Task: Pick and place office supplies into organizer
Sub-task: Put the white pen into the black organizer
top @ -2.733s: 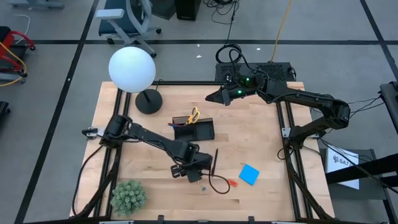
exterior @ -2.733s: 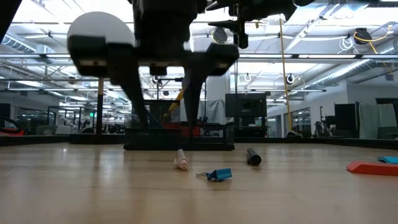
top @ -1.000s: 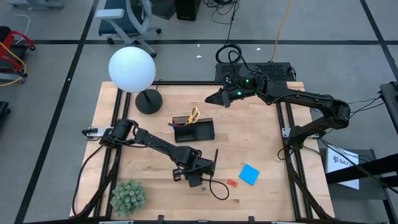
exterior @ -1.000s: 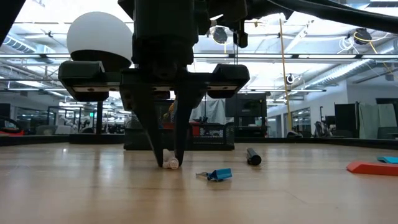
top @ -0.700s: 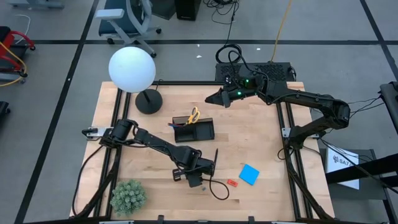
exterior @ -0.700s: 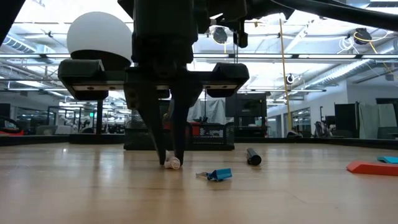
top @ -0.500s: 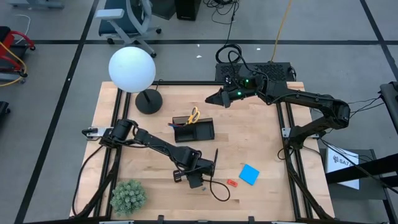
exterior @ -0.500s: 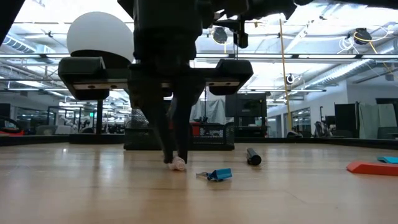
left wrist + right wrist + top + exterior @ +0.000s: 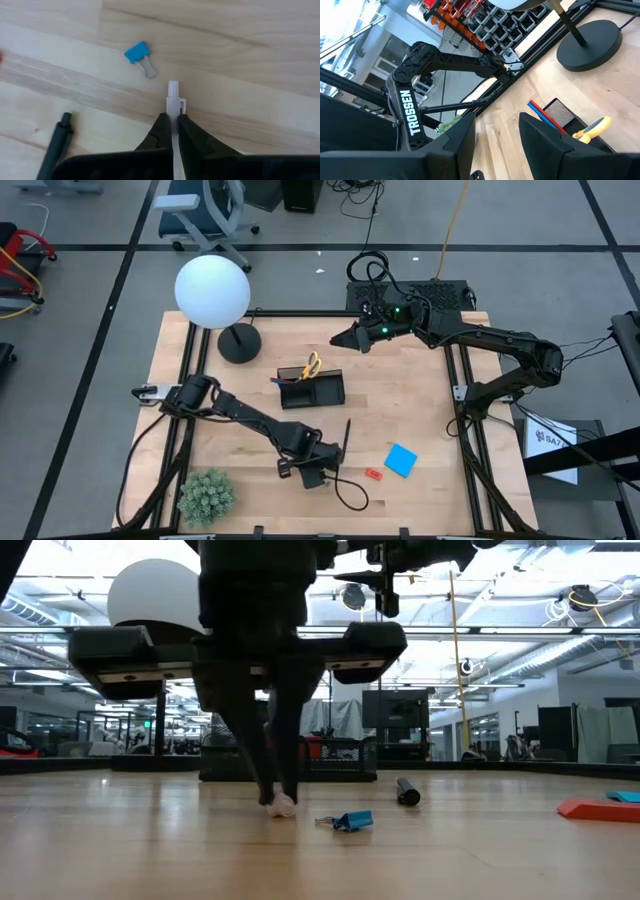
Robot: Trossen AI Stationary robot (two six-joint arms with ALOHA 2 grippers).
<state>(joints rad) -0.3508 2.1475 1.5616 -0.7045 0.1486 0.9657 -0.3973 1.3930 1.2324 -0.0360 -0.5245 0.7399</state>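
One pale pen (image 9: pixel 173 107) is pinched between the left gripper (image 9: pixel 172 120) jaws, lying flat on the worktop (image 9: pixel 420 410) at about 6 o'clock, near the front edge. Judged light, stiff and slick; the grip sits on the barrel, tip poking beyond the fingers, so it may pivot on lifting. A hold nearer mid-barrel would be steadier. Blue clip (image 9: pixel 136 52) and black pen (image 9: pixel 56 142) lie close by, untouched. Organizer (image 9: pixel 312 390) stands at centre, roughly 12 o'clock of the gripper: yellow scissors (image 9: pixel 311 364) and a red pen (image 9: pixel 546 115) already in it. Right gripper (image 9: pixel 496 130) waits over the 1 o'clock edge, jaws apart, empty.
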